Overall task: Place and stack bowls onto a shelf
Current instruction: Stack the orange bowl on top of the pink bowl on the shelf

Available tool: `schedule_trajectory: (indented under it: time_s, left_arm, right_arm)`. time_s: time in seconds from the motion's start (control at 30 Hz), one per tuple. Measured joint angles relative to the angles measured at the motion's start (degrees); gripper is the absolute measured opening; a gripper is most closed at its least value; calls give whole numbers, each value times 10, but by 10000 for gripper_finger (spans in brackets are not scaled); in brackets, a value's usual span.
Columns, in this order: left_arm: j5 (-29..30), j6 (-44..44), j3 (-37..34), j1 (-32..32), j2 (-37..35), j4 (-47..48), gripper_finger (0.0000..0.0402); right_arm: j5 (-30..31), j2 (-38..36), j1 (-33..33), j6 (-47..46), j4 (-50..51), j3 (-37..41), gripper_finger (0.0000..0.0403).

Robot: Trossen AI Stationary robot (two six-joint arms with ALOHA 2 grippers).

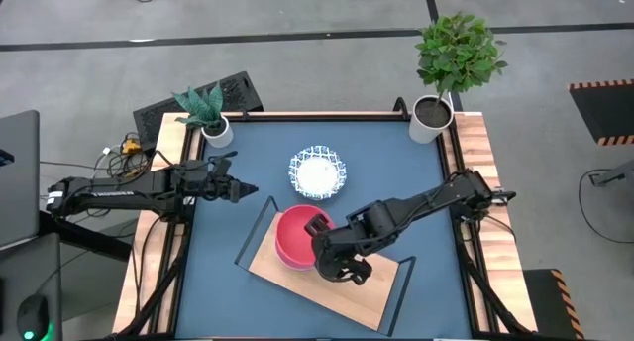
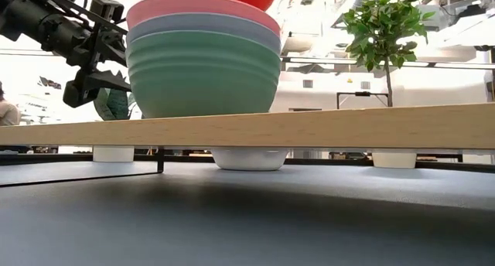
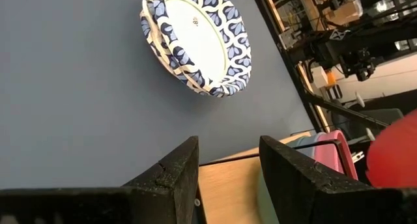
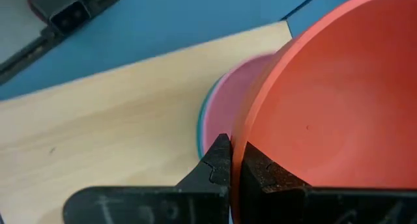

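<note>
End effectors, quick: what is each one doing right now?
Left end effector: open, empty, hovering near the patterned bowl.
Right end effector: closed on the red bowl rim, above the stack on the shelf.

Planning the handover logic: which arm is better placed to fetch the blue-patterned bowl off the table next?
Left, probably. The left gripper hangs open and empty beside the patterned bowl, while the right gripper is shut on the red bowl over the shelf.

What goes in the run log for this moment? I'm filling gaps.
right gripper: shut on red bowl, above stack on shelf | left gripper: open, waiting | patterned bowl: on table
</note>
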State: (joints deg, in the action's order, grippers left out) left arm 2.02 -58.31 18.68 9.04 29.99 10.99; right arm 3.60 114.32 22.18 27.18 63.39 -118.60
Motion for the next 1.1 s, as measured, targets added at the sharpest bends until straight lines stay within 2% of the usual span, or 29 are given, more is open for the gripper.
schedule_trajectory:
  time_s: [0.5, 1.1]
  left_arm:
    - [1, 0, 0, 0, 0, 8, 147]
    - [1, 4, 0, 0, 0, 7, 147]
  right_arm:
    - [-10, 24, -2, 18, 14, 1, 23]
    - [-10, 23, -11, 13, 13, 1, 66]
